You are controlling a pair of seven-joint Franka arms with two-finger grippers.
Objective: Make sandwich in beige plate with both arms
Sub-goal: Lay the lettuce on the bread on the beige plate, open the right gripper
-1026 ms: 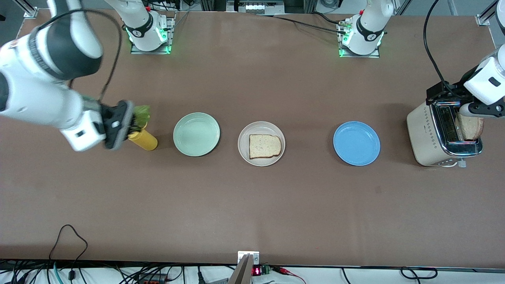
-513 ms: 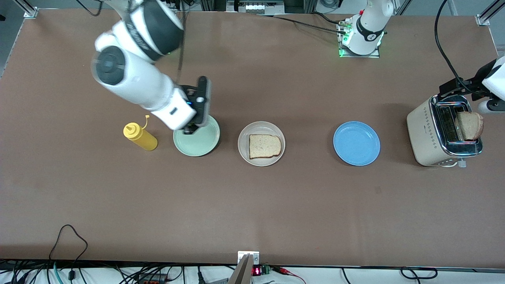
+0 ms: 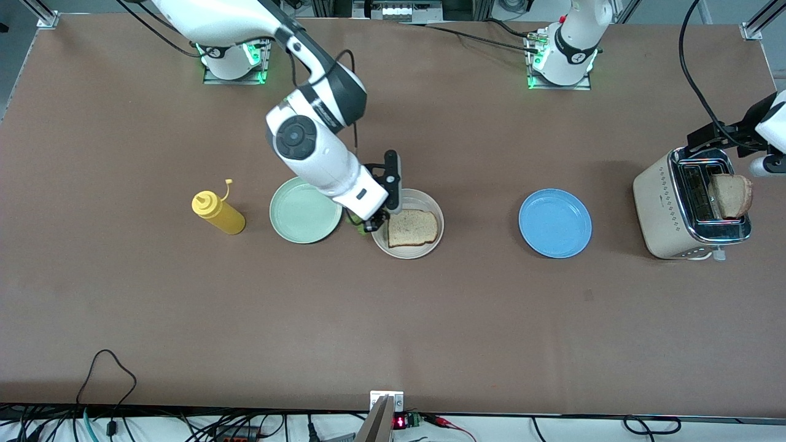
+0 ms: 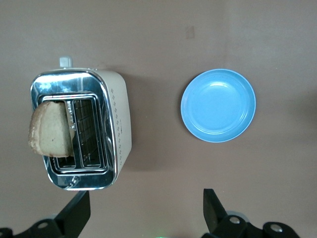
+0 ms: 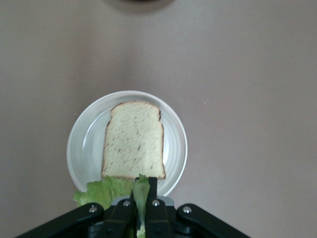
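**Speaker 1:** Right hand: we see it up over the rim of the beige plate at the edge toward the right arm's end of the desk, its fingers pressed together on a ruffled green lettuce leaf. In the right wrist view the leaf hangs at the plate's edge, just beside the crust of the toast slice that lies flat in the plate.

**Speaker 2:** Left hand: we find it spread wide and holding nothing, up over the desk near the toaster, where that arm waits. A second slice stands tilted in one toaster slot, partly risen above the chrome top.

**Speaker 1:** We note three plates in a row across the middle of the desk. The beige plate is between the mint-green plate, toward the right arm's end, and the blue plate, toward the left arm's end; these two carry nothing.

**Speaker 2:** We add the yellow squeeze bottle, standing upright beside the mint-green plate, and the toaster at the left arm's end of the desk, near the blue plate but apart from it.
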